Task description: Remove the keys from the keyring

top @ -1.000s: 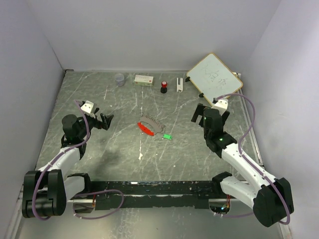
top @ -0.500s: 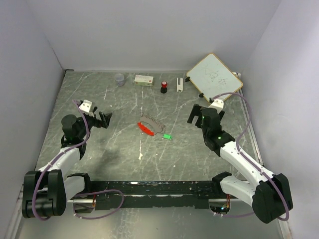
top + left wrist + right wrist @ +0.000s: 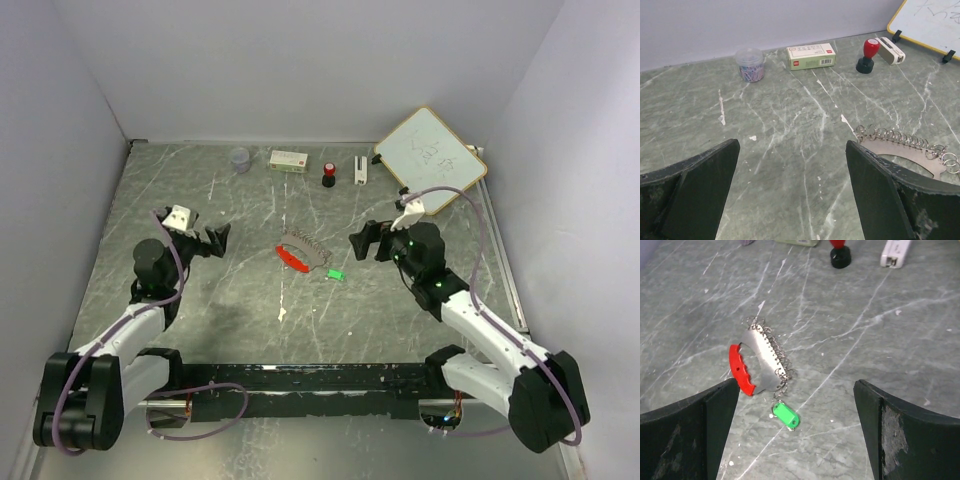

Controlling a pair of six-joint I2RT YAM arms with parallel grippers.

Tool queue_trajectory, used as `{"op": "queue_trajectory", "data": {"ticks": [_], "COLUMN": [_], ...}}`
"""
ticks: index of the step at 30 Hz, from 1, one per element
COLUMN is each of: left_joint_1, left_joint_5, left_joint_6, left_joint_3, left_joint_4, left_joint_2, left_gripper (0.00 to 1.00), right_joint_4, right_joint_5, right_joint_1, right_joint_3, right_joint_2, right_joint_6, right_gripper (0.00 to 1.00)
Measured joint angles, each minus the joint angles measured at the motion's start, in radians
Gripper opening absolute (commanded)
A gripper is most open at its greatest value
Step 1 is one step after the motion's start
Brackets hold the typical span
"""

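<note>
The keyring [image 3: 305,248] lies mid-table: a curved grey metal strip edged with a row of small wire rings. The elongated red handle [image 3: 291,259] lies along its near side, and the tiny green key [image 3: 336,274] lies just to its right. In the right wrist view the rings [image 3: 771,352], the red handle [image 3: 740,370] and the green key [image 3: 785,415] lie between my open fingers, on the table ahead. My right gripper [image 3: 365,242] [image 3: 796,400] is open and empty, just right of the keyring. My left gripper [image 3: 214,242] [image 3: 792,155] is open and empty, left of the keyring [image 3: 900,137], which its right finger partly hides.
Along the back edge stand a clear cup of paper clips [image 3: 240,159], a green-and-white box [image 3: 289,159], a red-and-black knob [image 3: 328,175] and a small white device [image 3: 360,168]. A whiteboard [image 3: 430,155] leans at the back right. Walls close off the table's left, back and right sides.
My right gripper has swung left, from beside the whiteboard to close beside the keyring. My left arm has shifted slightly. The keyring and key have not moved.
</note>
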Motion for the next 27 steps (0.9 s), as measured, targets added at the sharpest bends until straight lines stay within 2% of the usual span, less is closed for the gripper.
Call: {"op": "queue_trajectory", "data": {"ticks": [7,9,12,14,15,24,27], "left_joint_1": [-0.14,-0.161,-0.169,-0.17,-0.17,-0.171,-0.171], "left_joint_5": [-0.159,-0.195,-0.221,-0.227,-0.228,-0.218,-0.23], "left_joint_6": [0.055,0.069,0.076,0.075,0.075,0.09,0.089], "left_joint_3": [0.08,0.105,0.108,0.107,0.105,0.105,0.105], "left_joint_4": [-0.116,-0.14,-0.145,-0.142,-0.14,-0.185,-0.194], "left_joint_2": [0.036,0.051,0.055,0.055,0.055,0.06,0.062], "left_gripper": [0.99,1.0,1.0,1.0,1.0,0.99,1.0], "right_joint_4": [-0.021,-0.034,-0.037,-0.038,-0.037,-0.002,0.025], "right_joint_5": [-0.031,-0.016,-0.006,-0.002,-0.002,-0.009,-0.017], "right_joint_1": [0.065,0.106,0.141,0.146,0.147,0.159,0.16], "right_joint_3": [0.048,0.048,0.049,0.053,0.056,0.064,0.067], "right_joint_2": [0.163,0.193,0.231,0.261,0.277,0.387,0.425], "right_joint_6": [-0.038,-0.044,-0.054,-0.056,-0.054,-0.029,-0.016], "right_gripper": [1.0,0.89,0.5,0.36,0.33,0.37,0.41]}}
